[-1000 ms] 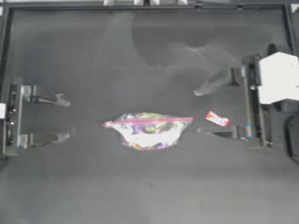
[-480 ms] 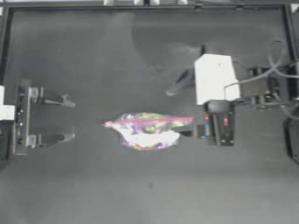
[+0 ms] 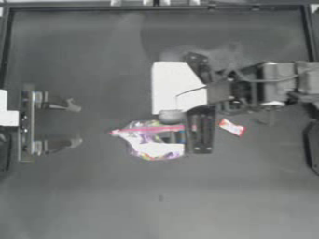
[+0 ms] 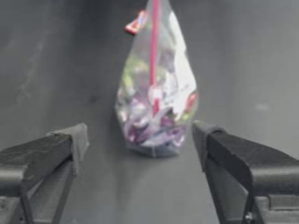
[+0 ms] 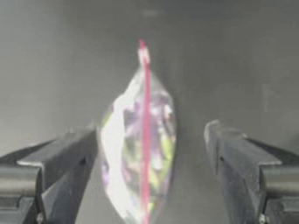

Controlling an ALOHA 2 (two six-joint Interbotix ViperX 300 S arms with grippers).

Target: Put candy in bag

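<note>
Right gripper [image 5: 149, 148] hangs over the bag [image 3: 152, 140] — jaws spread wide. Candy [image 3: 232, 127] lies just beside the bag. Left gripper [image 4: 137, 140] waits open at the left.

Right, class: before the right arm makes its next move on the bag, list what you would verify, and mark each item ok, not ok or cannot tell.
1. Right gripper jaws open: ok.
2. Right gripper lined up with the bag, jaws either side of its pink seal strip: ok.
3. Candy clear of the bag, lying apart on the table: ok.
4. Left gripper open, drawn back at the left, facing the bag: ok.
5. Bag already open for the candy: cannot tell.
</note>
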